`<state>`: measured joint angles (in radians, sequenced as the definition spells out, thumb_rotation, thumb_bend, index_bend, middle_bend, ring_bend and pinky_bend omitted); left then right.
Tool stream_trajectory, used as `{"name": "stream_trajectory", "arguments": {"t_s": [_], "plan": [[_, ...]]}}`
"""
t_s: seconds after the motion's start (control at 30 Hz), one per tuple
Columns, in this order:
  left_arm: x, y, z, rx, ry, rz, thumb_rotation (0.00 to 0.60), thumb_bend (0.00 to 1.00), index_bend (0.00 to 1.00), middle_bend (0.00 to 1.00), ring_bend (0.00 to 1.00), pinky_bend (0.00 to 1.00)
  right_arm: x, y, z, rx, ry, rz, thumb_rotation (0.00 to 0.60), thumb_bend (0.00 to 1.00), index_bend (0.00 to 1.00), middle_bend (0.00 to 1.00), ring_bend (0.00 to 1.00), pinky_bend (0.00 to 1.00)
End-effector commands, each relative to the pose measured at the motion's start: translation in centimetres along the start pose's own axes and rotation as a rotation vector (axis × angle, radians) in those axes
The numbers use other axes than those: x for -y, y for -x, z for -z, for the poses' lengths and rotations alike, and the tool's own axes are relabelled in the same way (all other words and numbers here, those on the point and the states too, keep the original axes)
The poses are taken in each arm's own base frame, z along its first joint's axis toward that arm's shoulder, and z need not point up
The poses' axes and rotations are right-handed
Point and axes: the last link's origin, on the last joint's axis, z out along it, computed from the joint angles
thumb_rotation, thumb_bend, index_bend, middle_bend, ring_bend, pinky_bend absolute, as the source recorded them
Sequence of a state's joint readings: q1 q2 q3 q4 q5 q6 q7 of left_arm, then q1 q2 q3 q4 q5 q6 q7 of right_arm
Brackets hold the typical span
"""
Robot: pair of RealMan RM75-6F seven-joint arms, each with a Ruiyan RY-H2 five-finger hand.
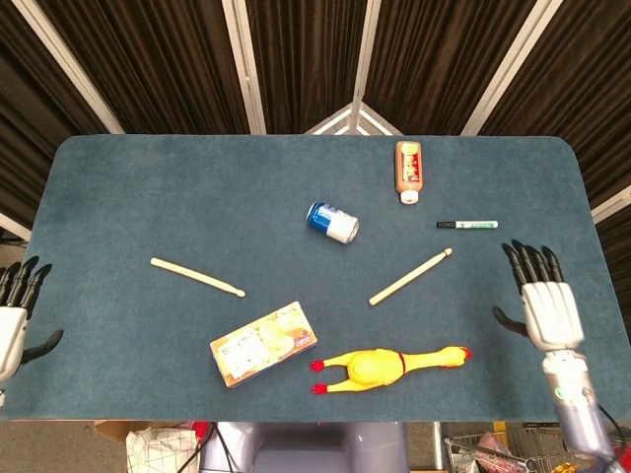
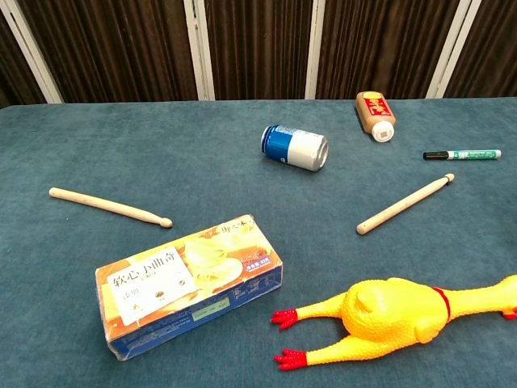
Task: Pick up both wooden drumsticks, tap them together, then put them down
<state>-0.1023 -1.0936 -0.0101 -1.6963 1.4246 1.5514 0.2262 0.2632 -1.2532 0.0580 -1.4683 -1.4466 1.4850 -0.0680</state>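
Drumsticks lie flat on the blue table [image 1: 148, 187], well apart: I see the left drumstick [image 1: 196, 277] on the left side and the right drumstick [image 1: 410, 277] right of centre, neither touched by a hand. Between them, nearer me, a snack box [image 1: 262, 343] lies beside a yellow rubber chicken [image 1: 386, 365]. Farther back I see a blue can [image 1: 332, 222] on its side, a brown bottle [image 1: 409, 169] lying down, and a green marker [image 1: 467, 225] just beyond the right drumstick's tip. My left hand [image 1: 12, 320] sits at the table's left edge, fingers spread, holding nothing. My right hand [image 1: 539, 299] hovers at the right edge, fingers spread apart, empty.
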Motion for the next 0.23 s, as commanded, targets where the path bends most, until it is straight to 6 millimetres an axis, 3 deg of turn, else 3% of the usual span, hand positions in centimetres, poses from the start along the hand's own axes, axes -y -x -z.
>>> {"name": "stream_trajectory", "arguments": {"t_s": [0.03, 0.23], "plan": [[0.7, 0.2, 0.7, 0.012, -0.033, -0.019, 0.600, 0.30, 0.09, 0.00, 0.00, 0.00, -1.1, -0.4, 1.6, 0.008, -0.002, 0.030, 0.600, 0.24, 0.02, 0.07, 0.09, 0.00], [1.4, 0.4, 1.4, 0.032, -0.053, -0.004, 0.600, 0.30, 0.09, 0.00, 0.00, 0.00, -2.1, -1.0, 3.4, 0.021, -0.017, 0.072, 0.600, 0.24, 0.02, 0.07, 0.09, 0.00]]}}
